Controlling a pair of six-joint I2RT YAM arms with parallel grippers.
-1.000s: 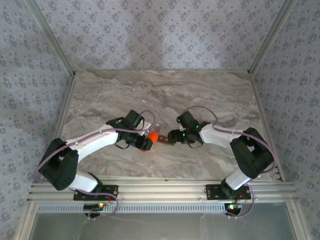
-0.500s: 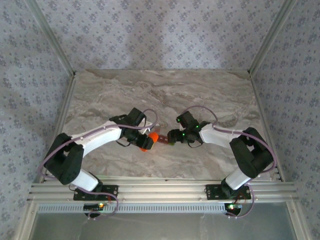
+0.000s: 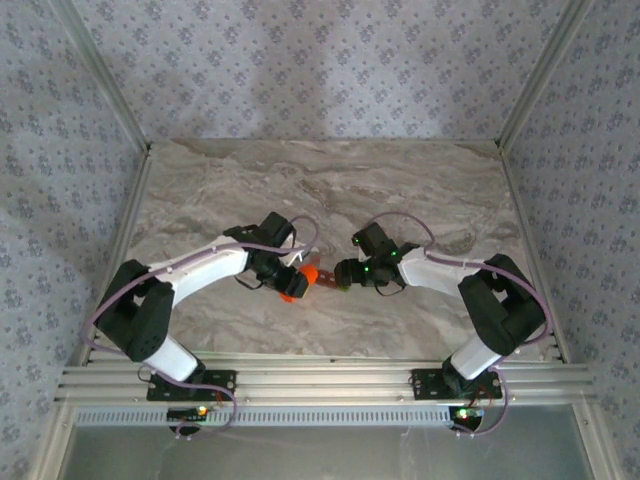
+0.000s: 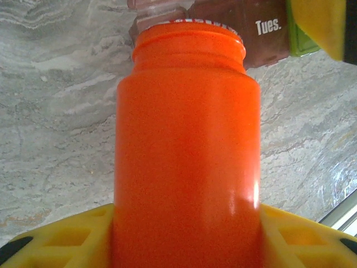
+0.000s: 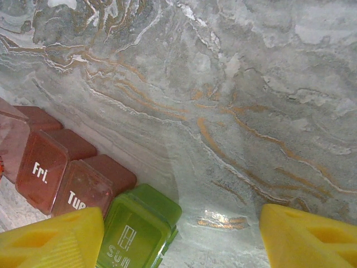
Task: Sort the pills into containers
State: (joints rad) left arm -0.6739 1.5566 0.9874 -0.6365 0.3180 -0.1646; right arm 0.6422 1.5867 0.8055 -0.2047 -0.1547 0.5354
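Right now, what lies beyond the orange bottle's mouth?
The containers: a red-brown compartment marked Tues. and the green end. The orange bottle hides much of the strip behind it, and its inside cannot be seen.

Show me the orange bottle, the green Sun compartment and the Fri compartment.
orange bottle (image 4: 187, 156): left wrist view, middle of its body.
green Sun compartment (image 5: 142, 220): right wrist view, on its lid.
Fri compartment (image 5: 42, 167): right wrist view, on its lid at the label.
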